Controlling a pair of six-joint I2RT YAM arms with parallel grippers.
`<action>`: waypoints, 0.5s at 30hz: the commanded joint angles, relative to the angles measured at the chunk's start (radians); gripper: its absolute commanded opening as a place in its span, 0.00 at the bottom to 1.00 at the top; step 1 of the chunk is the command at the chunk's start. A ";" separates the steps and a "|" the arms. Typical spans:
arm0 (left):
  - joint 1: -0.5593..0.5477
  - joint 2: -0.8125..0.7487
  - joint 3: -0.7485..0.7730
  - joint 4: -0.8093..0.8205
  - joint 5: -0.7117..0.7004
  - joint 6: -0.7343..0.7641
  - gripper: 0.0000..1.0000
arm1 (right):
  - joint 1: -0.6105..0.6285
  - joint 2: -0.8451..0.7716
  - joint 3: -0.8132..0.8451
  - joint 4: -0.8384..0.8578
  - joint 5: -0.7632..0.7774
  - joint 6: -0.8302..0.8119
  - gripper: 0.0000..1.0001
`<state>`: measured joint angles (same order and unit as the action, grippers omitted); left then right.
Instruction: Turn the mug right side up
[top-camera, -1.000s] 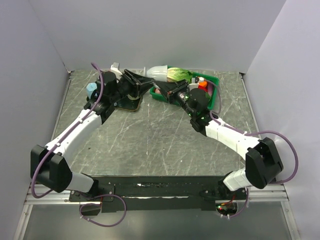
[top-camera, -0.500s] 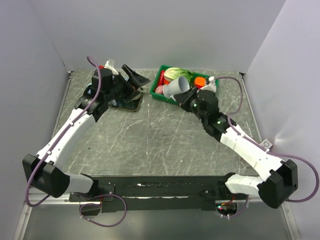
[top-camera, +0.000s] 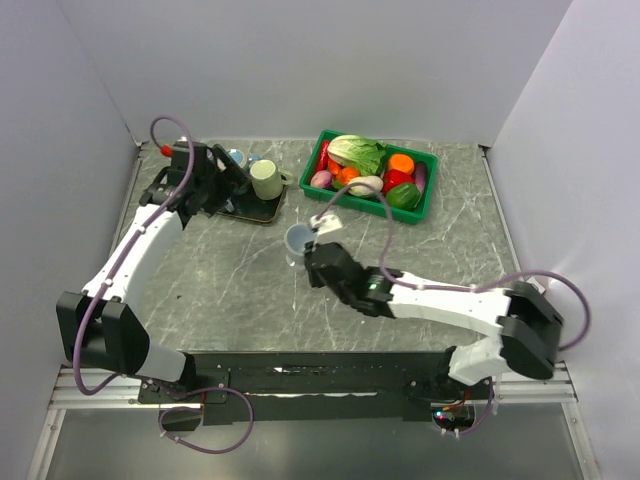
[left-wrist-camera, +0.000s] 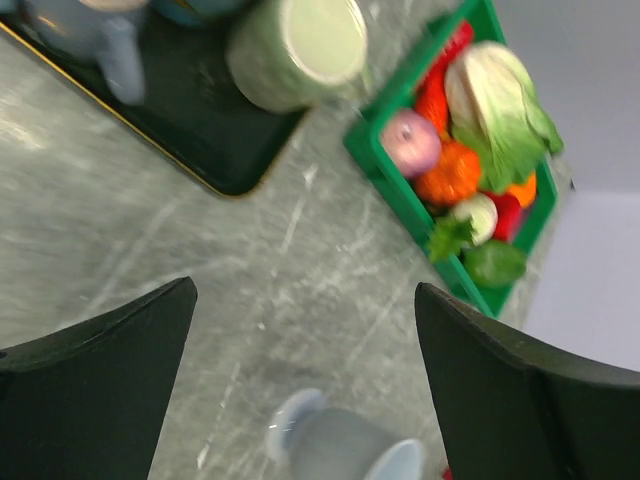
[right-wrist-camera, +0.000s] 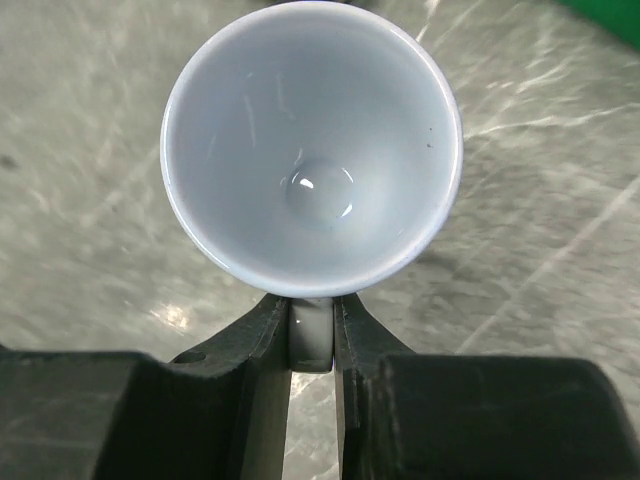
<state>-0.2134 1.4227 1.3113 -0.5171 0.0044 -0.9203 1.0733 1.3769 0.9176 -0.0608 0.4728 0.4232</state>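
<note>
Working on a grey stone-look table (top-camera: 250, 300), walled left, back and right. Low across the middle with the right arm (top-camera: 440, 300); up the left side toward the tray with the left arm (top-camera: 140, 250). Back right: green crate (left-wrist-camera: 375, 175) of vegetables. Back left: black tray (top-camera: 243, 209) carrying a cream cup (top-camera: 266, 180).

Pale blue mug (top-camera: 298, 238) between those two, out on open table, just ahead of the right gripper (right-wrist-camera: 312, 325). Looks mouth-up already. Staring straight down into the bowl from the right wrist, so long axis about vertical, maybe tipped a little. Can't confirm the base is down on the table from these views.

Pinched by the handle (right-wrist-camera: 312, 345), right fingers pressed together on it, handle pointing back at the wrist. Spread wide and empty on the left gripper (left-wrist-camera: 305, 295), up by the tray, well apart from the mug. Much nearer on the right side.

Next, probably: settle flat, let go, back out along the handle line. Plenty of bare table on the near side and to the left. Crate and tray both clear of the mug. Watch for tipping on release.
</note>
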 joint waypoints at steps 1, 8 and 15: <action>0.045 -0.019 0.014 0.005 -0.058 0.035 0.96 | 0.036 0.092 0.047 0.242 0.018 -0.104 0.00; 0.065 0.002 -0.004 -0.006 -0.029 0.046 0.96 | 0.059 0.281 0.130 0.300 -0.172 -0.113 0.00; 0.072 0.022 -0.024 0.003 -0.023 0.046 0.96 | 0.088 0.326 0.079 0.369 -0.252 -0.136 0.00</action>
<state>-0.1471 1.4288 1.2995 -0.5217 -0.0242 -0.8932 1.1419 1.7042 0.9802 0.1390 0.2626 0.3080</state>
